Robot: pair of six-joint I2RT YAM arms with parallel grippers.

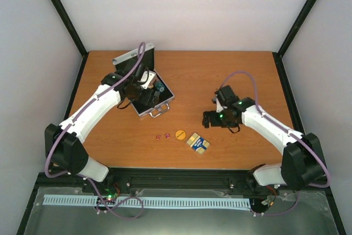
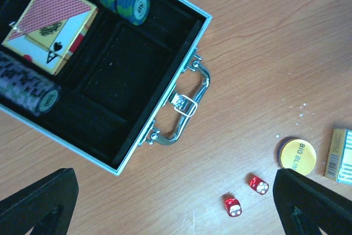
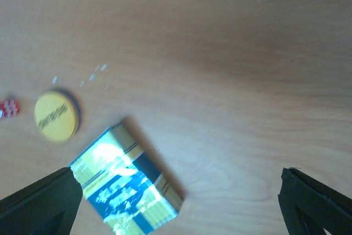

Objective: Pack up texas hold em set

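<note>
Both jaws spread wide, nothing held. Case (image 2: 126, 75) open beneath left gripper (image 2: 176, 193); middle compartment bare. Dice (image 2: 258, 184), button (image 2: 297, 154), card deck (image 3: 126, 191) loose on table (image 1: 231, 70) near right gripper (image 3: 176, 202). You turn wrist to match skewed deck, close across its narrow sides, clear of button.

A wooden table (image 1: 231, 75) stands between white walls (image 1: 187, 9), a white slotted strip (image 1: 165, 202) lying before its near edge.
</note>
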